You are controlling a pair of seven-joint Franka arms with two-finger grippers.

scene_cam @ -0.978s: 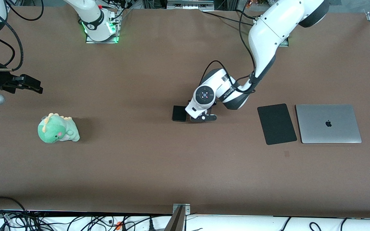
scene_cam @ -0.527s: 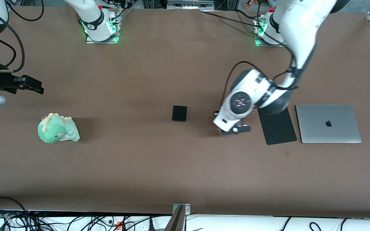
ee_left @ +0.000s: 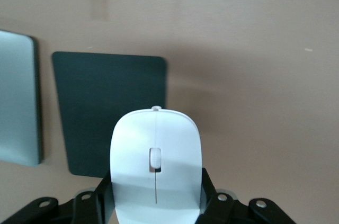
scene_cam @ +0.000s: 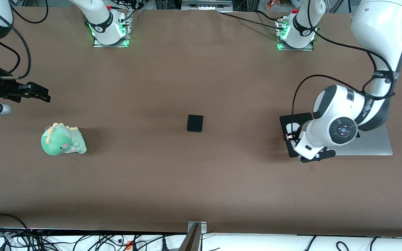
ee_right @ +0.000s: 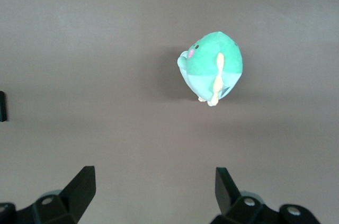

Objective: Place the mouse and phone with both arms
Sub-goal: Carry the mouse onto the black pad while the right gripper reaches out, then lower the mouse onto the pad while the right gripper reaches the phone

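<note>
While my left gripper (ee_left: pixel 155 203) pinches one mouse (ee_left: pixel 155 167) over the pad (ee_left: pixel 108 107), nose seemingly pointing away, one phone (scene_cam: pixel 195 123) lies well apart lengthwise, my right gripper (ee_right: pixel 153 189) spread, waiting.

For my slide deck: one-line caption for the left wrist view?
Left gripper holding the white mouse above the black mouse pad.

The front camera looked steeply down from high across the brown table (scene_cam: pixel 173 181), facing both bases at twelve o'clock. Each wrist camera looked down past its own fingers (much closer). The thin black rectangular mouse pad (scene_cam: pixel 287 122) (ee_left: pixel 100 107) appeared in front and left wrist views; the green plush dinosaur (scene_cam: pixel 62 140) (ee_right: pixel 212 68) in front and right wrist views.
</note>
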